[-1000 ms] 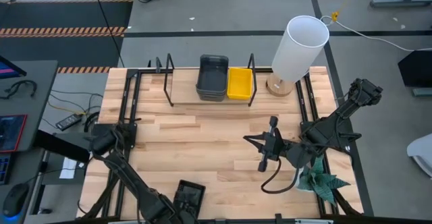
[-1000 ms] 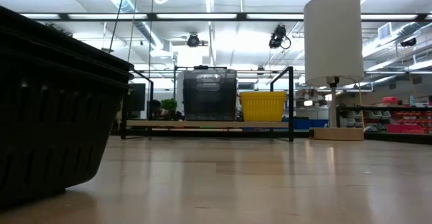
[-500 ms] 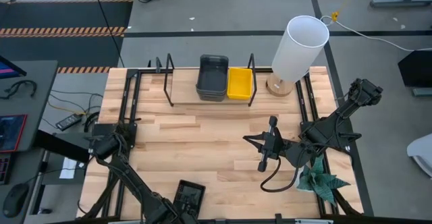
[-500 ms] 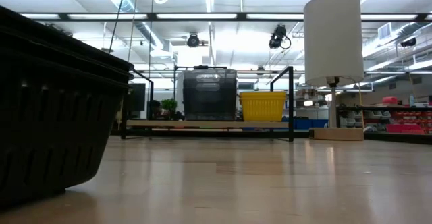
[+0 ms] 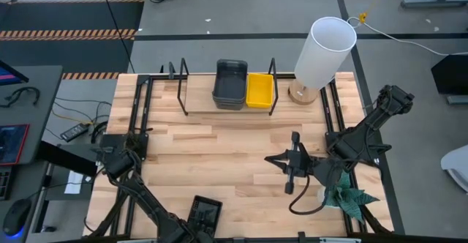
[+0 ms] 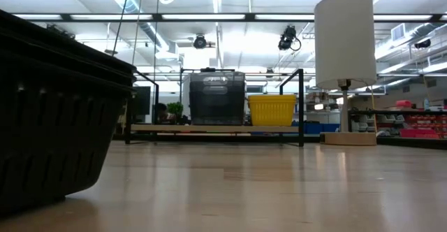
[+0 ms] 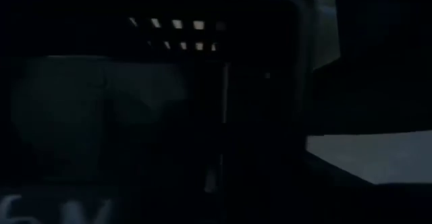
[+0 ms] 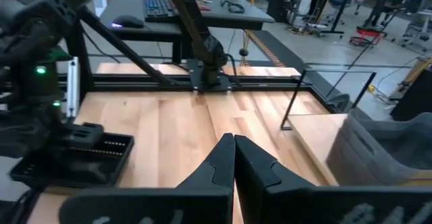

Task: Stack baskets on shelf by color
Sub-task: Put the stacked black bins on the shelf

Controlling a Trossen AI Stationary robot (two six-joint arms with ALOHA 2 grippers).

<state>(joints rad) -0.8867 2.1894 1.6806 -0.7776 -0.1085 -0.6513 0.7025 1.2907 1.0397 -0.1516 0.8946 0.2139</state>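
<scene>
My left gripper (image 5: 191,225), fingers apparently part-spread, reaches into the black mesh basket (image 5: 205,211) at the table's near edge, seemingly to pinch its wall for the shelf (image 5: 199,96).

Overhead straight down, low table-level toward shelf (image 6: 216,128), both sharing it, wrist views close

The bench (image 5: 219,155) is pale blond wood in long slats. On the shelf (image 5: 197,96), light wood framed in black wire, sits a solid dark grey basket (image 5: 229,83) with a bright yellow basket (image 5: 259,89) beside it. Near the front edge lies a black basket (image 5: 205,212) with slotted, mesh-like walls. The lamp (image 5: 324,53) wears a plain white shade on a tan wooden base.
</scene>
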